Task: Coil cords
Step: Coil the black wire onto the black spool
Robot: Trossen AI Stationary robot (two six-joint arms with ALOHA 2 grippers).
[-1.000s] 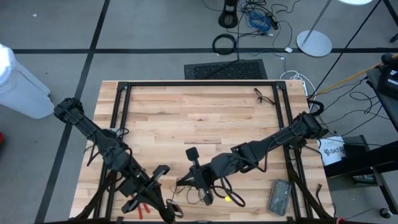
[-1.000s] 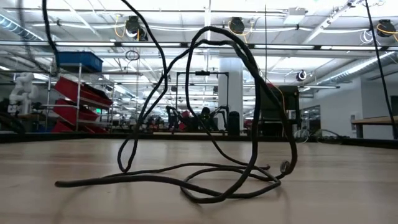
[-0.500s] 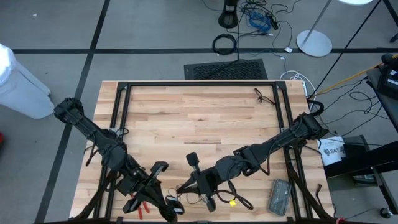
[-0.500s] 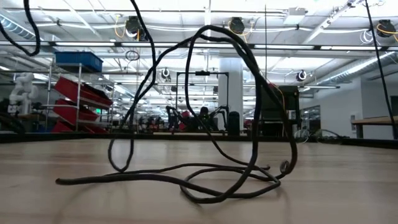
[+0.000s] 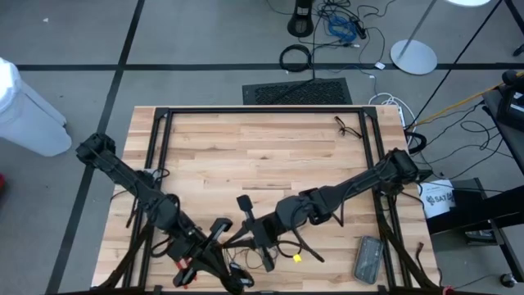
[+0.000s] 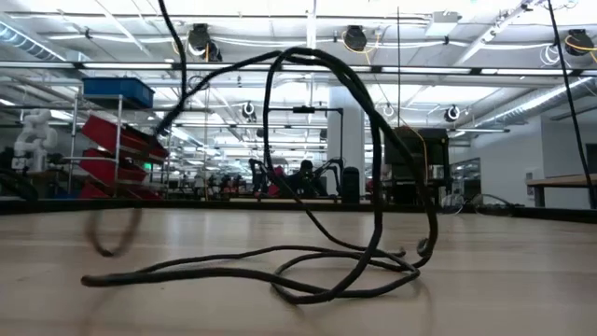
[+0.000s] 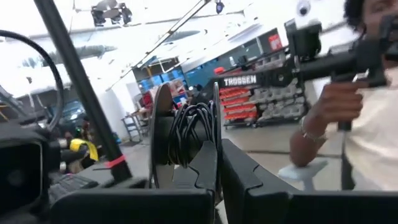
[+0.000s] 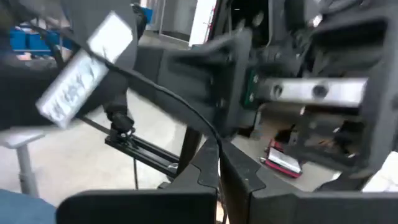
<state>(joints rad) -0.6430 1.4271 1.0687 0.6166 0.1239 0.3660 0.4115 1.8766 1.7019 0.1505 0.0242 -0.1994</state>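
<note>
Overhead first. Left gripper [image 5: 217, 232] and right gripper [image 5: 264, 250] brought near each other at the near edge of the wooden table [image 5: 262, 156], probably so that one can anchor the thin black cord [image 5: 309, 250] while the other feeds slack. Cord strands strewn loosely around and just beside the right gripper. Red-handled pliers [image 5: 184, 268] beside the left arm and a grey case [image 5: 367, 258] well off to the right, neither touched.

Table level next. Cord [image 6: 373, 187] partly flat on the table [image 6: 513, 280] in a few untidy loops, partly hauled up in a tall arch and out of the top of the picture (lifted by a gripper above, judging from the overhead view). Not yet a neat coil.

Left wrist. Left gripper [image 7: 217, 149] closed on a tight bundle of cord [image 7: 189, 130] turns, with a round disc [image 7: 161, 130] edge-on beside it, likely the cord's puck. Held high, presumably as the core for the remaining turns. Person's hand [image 7: 329, 106] in the room beyond, clear of the arms.

Right wrist. Right gripper [image 8: 216, 163] pinched shut on a single strand of cord [image 8: 168, 99], running taut away from the fingertips. Pinched that way, in all likelihood, to keep tension and steer the strand toward the bundle.
</note>
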